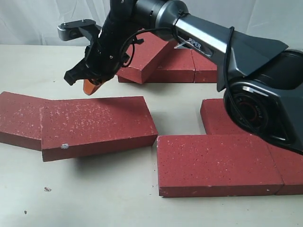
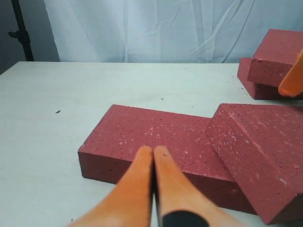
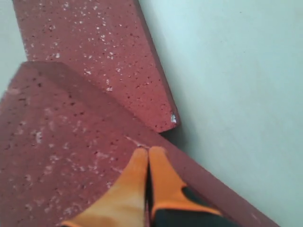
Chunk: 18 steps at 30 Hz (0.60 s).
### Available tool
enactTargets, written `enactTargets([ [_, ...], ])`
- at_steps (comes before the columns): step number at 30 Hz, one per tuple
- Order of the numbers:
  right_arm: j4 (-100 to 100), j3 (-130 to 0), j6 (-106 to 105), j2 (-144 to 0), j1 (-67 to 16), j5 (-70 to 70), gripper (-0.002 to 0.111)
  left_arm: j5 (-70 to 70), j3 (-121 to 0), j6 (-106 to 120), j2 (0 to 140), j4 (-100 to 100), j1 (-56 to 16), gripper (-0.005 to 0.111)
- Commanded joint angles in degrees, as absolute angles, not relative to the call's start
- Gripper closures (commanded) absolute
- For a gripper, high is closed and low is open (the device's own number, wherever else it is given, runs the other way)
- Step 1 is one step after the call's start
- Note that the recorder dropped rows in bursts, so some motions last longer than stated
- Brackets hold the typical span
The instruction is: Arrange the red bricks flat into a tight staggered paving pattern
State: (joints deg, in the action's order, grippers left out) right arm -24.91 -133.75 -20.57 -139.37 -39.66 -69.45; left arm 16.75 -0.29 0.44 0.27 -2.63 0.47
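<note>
Several red bricks lie on the pale table (image 1: 118, 198). At the left, one brick (image 1: 97, 125) rests tilted with its end on a flat brick (image 1: 19, 118). My right gripper (image 1: 91, 87) is shut and empty, reaching across and hovering just above that tilted brick's (image 3: 57, 156) far edge, fingertips (image 3: 142, 156) near where it overlaps the flat brick (image 3: 94, 56). My left gripper (image 2: 154, 149) is also shut and empty, held well up in front of the flat brick (image 2: 151, 137). It does not show in the exterior view. The right gripper's orange finger (image 2: 292, 78) hangs above the tilted brick (image 2: 260, 156).
Two bricks (image 1: 218, 163) (image 1: 289, 165) lie end to end at the front right, with another (image 1: 220, 118) behind them. At the back, a brick (image 1: 147, 56) leans on a flat row (image 1: 182, 66). The right arm's base (image 1: 265, 104) stands at the right. A white curtain (image 2: 142, 28) hangs behind.
</note>
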Motion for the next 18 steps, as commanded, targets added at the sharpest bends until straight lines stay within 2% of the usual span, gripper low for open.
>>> enactTargets([
  [1,-27.79,-134.03,-22.45,-136.21,-39.41,-69.96,0.109,16.49,0.0,0.45,0.0,-2.44,0.39,0.107],
  [7,-34.67,-134.03,-22.45,-135.4,-41.01,-69.96,0.109,16.49,0.0,0.45,0.0,-2.44,0.39,0.107],
  [18,-33.59,-134.03,-22.45,-135.92,-51.13,-69.96,0.109,16.61,0.0,0.45,0.0,-2.45,0.39,0.107],
])
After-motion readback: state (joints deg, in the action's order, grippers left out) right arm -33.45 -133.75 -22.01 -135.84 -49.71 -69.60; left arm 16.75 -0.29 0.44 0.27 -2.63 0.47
